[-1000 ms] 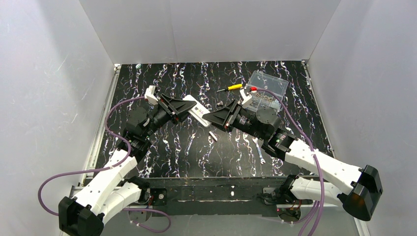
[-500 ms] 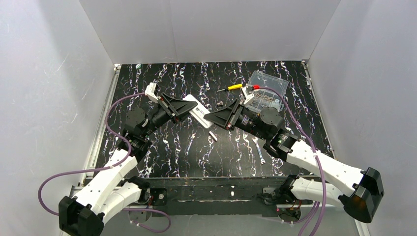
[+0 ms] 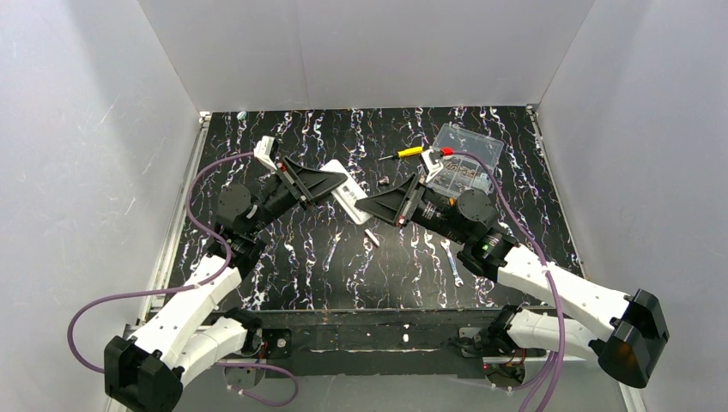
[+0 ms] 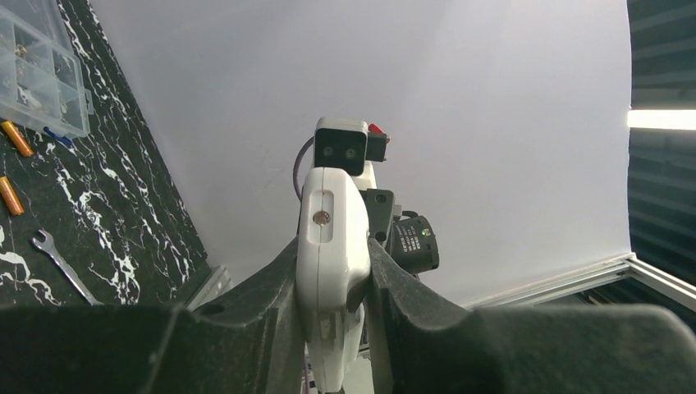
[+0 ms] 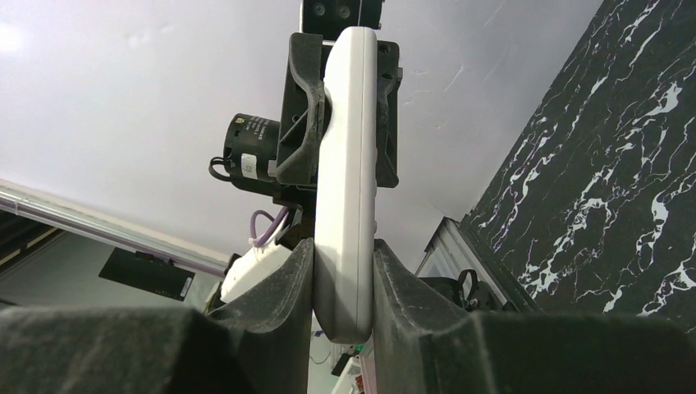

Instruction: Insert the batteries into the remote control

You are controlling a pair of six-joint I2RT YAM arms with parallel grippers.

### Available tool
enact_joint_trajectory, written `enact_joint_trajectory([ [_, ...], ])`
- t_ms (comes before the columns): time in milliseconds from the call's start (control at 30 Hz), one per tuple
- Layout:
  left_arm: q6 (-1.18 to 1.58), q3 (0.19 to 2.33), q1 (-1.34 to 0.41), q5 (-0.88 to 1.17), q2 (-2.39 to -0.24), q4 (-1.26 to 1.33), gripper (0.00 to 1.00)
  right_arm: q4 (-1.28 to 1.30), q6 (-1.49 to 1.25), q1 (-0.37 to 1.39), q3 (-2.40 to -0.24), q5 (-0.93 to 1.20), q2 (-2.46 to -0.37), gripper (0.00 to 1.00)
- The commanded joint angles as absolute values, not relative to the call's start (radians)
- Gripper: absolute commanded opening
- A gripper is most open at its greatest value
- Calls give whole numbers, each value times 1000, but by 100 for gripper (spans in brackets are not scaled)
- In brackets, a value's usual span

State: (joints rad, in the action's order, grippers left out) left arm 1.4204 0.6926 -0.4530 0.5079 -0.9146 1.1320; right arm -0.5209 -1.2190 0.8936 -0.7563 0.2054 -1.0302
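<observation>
The white remote control [image 3: 347,196] hangs in the air over the middle of the table, gripped from both ends. My left gripper [image 3: 335,183] is shut on its far end, seen end-on in the left wrist view as the remote control [image 4: 330,238] pinched between the black fingers of the left gripper [image 4: 332,258]. My right gripper [image 3: 366,205] is shut on the near end; in the right wrist view the remote control [image 5: 346,156] rises edge-on from the right gripper [image 5: 343,275]. Two orange batteries [image 4: 16,138] [image 4: 9,195] lie on the table near the clear box [image 4: 37,74]; the right arm hides them from above.
A yellow-handled screwdriver [image 3: 409,152] and the clear compartment box [image 3: 469,160] sit at the back right. A small wrench [image 3: 452,262] lies under the right arm, and a pale silvery stub [image 3: 371,238] rests below the remote. White walls enclose the table.
The left arm has shifted slightly up and to the right, and the remote has moved a little with it. Both grips have stayed on the remote.
</observation>
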Motion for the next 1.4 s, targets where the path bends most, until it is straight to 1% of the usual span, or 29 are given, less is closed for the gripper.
enact_joint_trajectory([
  [0,1432,760,-463,602,-909,1260,0,-579,-1179,899,-754,238,-1039,12],
  [100,1427,766,-463,618,-905,1255,0,-561,-1163,899,-752,225,-1027,2],
  [133,1426,768,-463,624,-904,1253,0,-554,-1153,899,-752,220,-1023,1],
  [567,1325,804,-464,707,-830,1068,0,-466,-1086,898,-768,195,-988,1],
  [933,1320,798,-463,706,-821,1049,0,-424,-1071,894,-766,171,-954,1],
  [1167,1314,792,-463,685,-814,1018,0,-415,-1053,893,-772,200,-961,1],
  [1200,1311,790,-463,680,-812,1010,0,-414,-1048,893,-775,210,-965,4],
  [1267,1306,786,-463,672,-808,996,0,-410,-1037,893,-781,224,-970,19],
  [1300,1304,786,-463,670,-806,990,0,-408,-1032,893,-784,230,-971,24],
  [1367,1302,784,-464,669,-804,984,0,-399,-1016,893,-787,236,-968,30],
])
